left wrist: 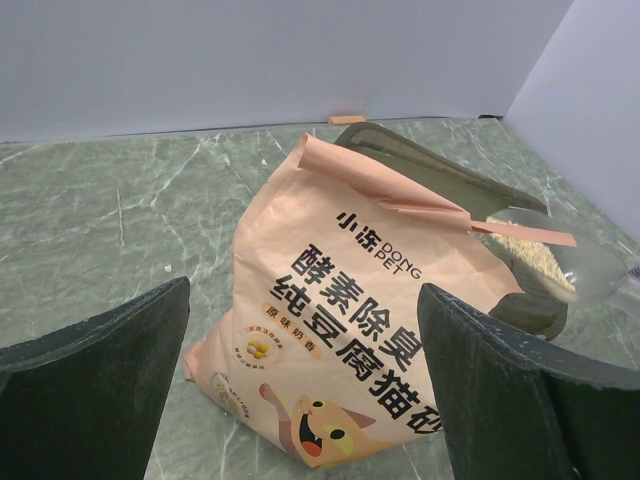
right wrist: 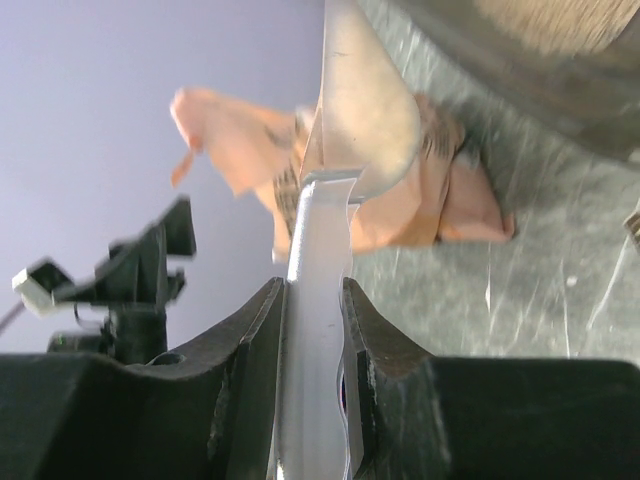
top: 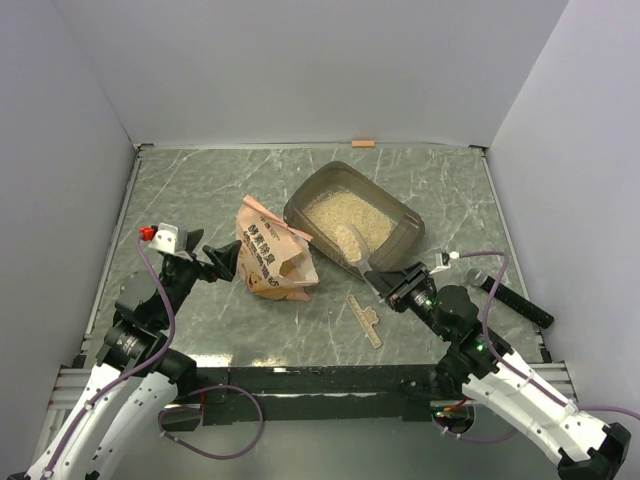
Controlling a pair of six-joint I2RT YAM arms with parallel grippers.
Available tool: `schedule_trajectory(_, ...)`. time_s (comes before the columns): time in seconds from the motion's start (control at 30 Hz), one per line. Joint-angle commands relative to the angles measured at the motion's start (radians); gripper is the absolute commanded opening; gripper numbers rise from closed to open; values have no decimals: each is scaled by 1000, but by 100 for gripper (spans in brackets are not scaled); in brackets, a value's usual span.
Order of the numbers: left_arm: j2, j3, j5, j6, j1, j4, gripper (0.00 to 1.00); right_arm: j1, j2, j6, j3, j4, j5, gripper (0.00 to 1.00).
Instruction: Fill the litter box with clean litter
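Grey-green marble-patterned table top (top: 200, 190), enclosed by pale walls on three sides, is noted to carry a dark brown-grey translucent plastic litter box (top: 398, 243), rectangular with rounded corners, set askew right of centre. A crinkled orange-pink printed bag (top: 272, 262) is laid just beside the box's left side. A small flat tan strip (top: 364, 319) is recorded near the front edge, a black bar (top: 515, 300) at the right edge, and a small orange tab (top: 363, 143) at the far edge.

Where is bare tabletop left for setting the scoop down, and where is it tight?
Free: the far-left tabletop between left wall, back wall and orange bag; the far-right corner beyond the litter box; the near strip left of the tan strip. Crowded: the centre, where orange bag, litter box, scoop, the open left gripper and the scoop-holding right gripper bunch together.
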Motion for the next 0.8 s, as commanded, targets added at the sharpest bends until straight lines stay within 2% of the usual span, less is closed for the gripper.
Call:
schedule_trajectory(0.0,-6,25,4,-8,-3,44,99,-6,30,31,63,32,169,0)
schedule_trajectory(0.27,-9,26,8,-9,-3,43,99,-8,202,-23,163,-57,307,0)
schedule_trajectory(0.5,-14,26,10,-14,-3,44,99,-12,446,-232,417,-296,402,0)
schedule_trajectory(0.67,-15,26,2,-15,-3,41,99,-18,590,-364,528,-364,420,0)
schedule_trajectory(0.77,-15,26,5,-15,-3,38,99,-34,704,-464,658,-483,413,0)
